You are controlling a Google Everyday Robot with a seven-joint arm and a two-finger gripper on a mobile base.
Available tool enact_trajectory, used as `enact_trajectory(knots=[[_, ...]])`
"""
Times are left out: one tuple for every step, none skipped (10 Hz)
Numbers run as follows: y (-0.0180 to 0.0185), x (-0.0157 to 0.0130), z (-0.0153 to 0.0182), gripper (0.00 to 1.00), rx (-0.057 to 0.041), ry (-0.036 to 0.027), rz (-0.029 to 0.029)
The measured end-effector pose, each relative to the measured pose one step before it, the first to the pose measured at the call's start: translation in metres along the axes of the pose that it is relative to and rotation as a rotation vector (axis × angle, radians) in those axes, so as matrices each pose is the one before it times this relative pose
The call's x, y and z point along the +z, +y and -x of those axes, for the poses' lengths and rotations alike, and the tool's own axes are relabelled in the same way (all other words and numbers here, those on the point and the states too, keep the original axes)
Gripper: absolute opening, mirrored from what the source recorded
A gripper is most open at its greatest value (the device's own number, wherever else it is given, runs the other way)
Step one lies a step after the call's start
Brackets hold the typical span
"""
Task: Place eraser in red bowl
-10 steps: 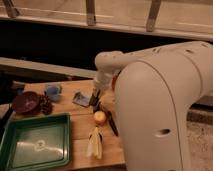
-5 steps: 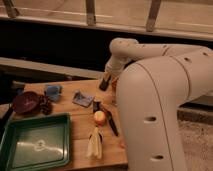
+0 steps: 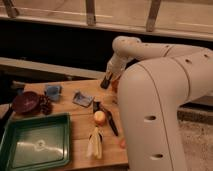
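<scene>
The gripper (image 3: 107, 80) is seen raised above the far edge of the wooden table (image 3: 80, 127), its fingers closed on the black eraser (image 3: 105, 82). The red bowl (image 3: 115, 85) is glimpsed just beside it, largely hidden by the robot's body.

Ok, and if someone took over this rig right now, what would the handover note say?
Gripper: held above the table's far edge, jaws shut, apparently on the eraser, a dark block at its tip.
Red bowl: beside the gripper, mostly hidden behind the arm.
Done: eraser seems to be off the table.
Left: carry it over the red bowl and release.
</scene>
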Motion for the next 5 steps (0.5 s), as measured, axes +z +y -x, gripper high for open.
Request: enact_trajectory(knots=[[-0.00209,-0.00167,0.00301,0.00,0.01872,-0.00842,0.02389],[-0.00574,-0.00356,0.00560,0.00,0.01597,-0.00684,0.02241],[-0.00935,-0.00651,0.00944,0.00,0.02387,-0.01220,0.03923],[-0.01194,-0.01438,0.01307,0.00,0.03196,-0.02156,0.06298],[-0.00583,-0.00946,0.00835,0.00,0.01708,-0.01258,0.03204]])
